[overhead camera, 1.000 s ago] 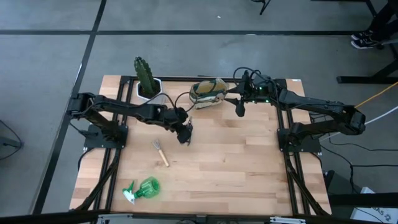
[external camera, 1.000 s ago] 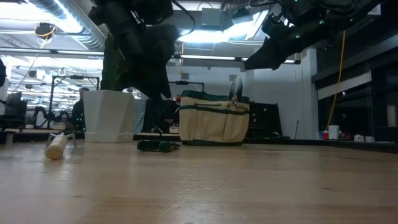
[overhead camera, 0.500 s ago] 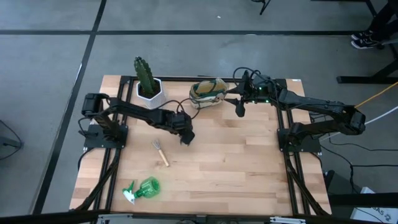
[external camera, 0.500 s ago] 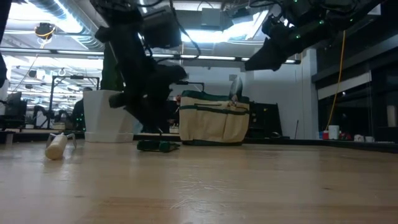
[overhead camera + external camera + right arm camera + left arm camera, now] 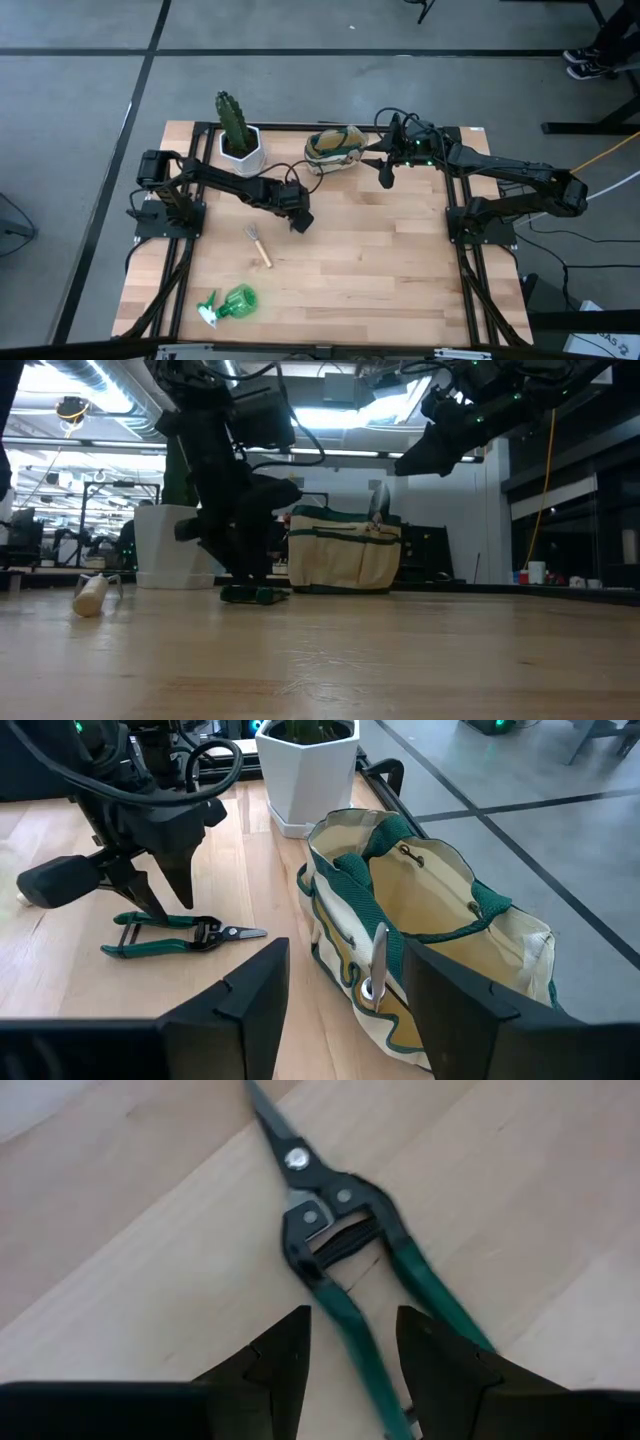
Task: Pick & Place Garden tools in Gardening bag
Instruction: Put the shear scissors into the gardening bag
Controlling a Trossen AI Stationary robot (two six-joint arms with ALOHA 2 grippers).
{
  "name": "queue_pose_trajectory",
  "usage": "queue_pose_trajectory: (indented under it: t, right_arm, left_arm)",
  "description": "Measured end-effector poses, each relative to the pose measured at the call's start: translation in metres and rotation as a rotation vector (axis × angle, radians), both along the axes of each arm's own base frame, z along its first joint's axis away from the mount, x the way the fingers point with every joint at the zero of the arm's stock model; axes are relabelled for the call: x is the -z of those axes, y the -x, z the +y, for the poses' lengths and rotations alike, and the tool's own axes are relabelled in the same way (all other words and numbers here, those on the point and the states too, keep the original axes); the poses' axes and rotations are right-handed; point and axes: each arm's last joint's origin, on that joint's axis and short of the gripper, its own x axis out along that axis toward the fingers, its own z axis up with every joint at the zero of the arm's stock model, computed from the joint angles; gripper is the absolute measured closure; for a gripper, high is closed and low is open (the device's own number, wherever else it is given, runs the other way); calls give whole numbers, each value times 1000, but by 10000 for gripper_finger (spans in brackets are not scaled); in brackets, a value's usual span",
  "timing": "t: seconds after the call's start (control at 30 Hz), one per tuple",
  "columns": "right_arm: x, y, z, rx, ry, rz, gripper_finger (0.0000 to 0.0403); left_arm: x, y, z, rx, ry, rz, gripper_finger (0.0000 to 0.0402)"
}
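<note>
The black pruners with green handles [image 5: 335, 1230] lie flat on the table, also seen in the right wrist view [image 5: 180, 932]. My left gripper [image 5: 355, 1345] is open and low over them, its fingers on either side of one green handle [image 5: 350, 1330], near the handles' free ends. My right gripper [image 5: 385, 175] is open and empty, in the air beside the olive-and-cream gardening bag [image 5: 335, 147]. A silver trowel blade [image 5: 378, 965] sticks up from the bag's side pocket. The wooden-handled rake [image 5: 258, 244] and the green spray bottle [image 5: 230, 303] lie on the table.
The white hexagonal pot with the cactus [image 5: 240, 145] stands at the far left, next to the bag. The bag's mouth [image 5: 420, 900] is open upward. Bare table [image 5: 380, 260] stretches across the middle and the near right.
My left gripper has come down toward the pruners, to just above the table. The pruners, the bag and my right gripper have kept still.
</note>
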Motion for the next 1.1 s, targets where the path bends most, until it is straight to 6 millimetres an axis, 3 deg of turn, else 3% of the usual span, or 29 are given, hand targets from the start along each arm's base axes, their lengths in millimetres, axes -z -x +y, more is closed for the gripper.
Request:
queue_pose_trajectory:
  t: [1.1]
  right_arm:
    - [3,0,0,3,-20,23,206]
  left_arm:
    - [4,6,-3,120,4,87,284]
